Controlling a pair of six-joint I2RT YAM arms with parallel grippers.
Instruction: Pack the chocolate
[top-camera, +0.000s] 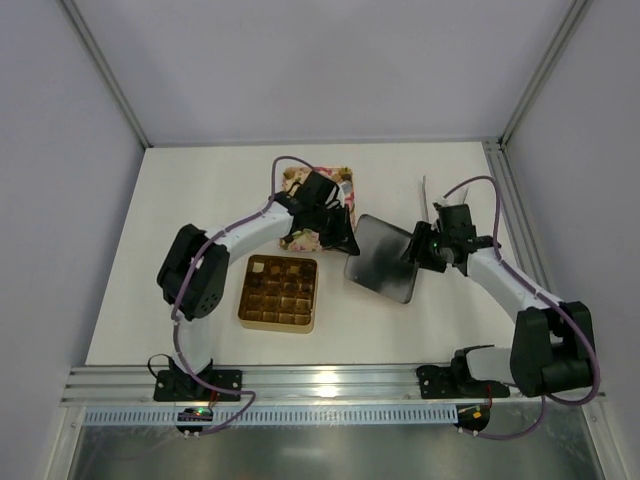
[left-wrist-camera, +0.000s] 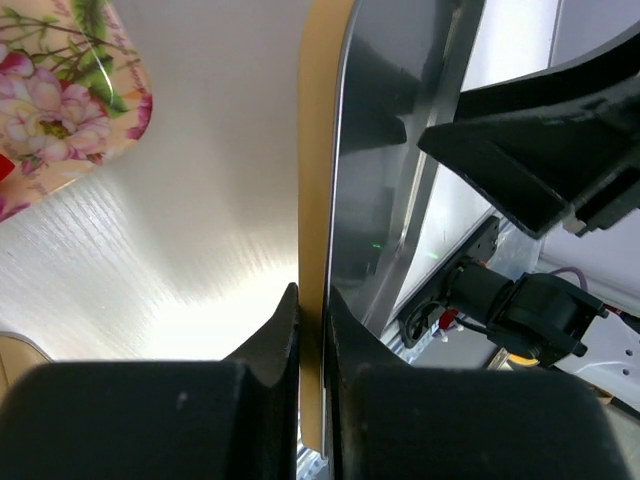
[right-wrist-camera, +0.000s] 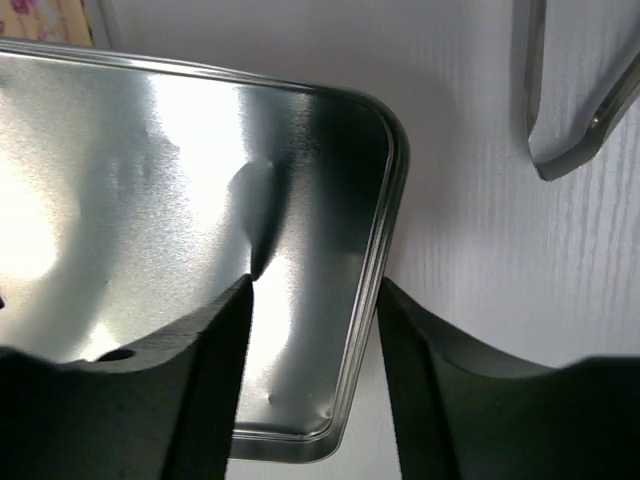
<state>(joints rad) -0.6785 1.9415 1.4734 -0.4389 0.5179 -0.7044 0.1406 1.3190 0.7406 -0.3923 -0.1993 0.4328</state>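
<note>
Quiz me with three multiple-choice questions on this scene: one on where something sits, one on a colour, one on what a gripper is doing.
1. Relative to the gold box, the flowered tray lies: A) nearer the arm bases; B) farther back on the table; C) inside it.
2. The lid has an inner face that is: A) silvery; B) red; C) green.
3. The left gripper is: A) open over bare table; B) gripping the tray's rim; C) shut on the lid's edge.
Answers: 1 B, the top view shows the tray beyond the box; 2 A, the right wrist view shows bright metal; 3 C, its fingers pinch the rim.
</note>
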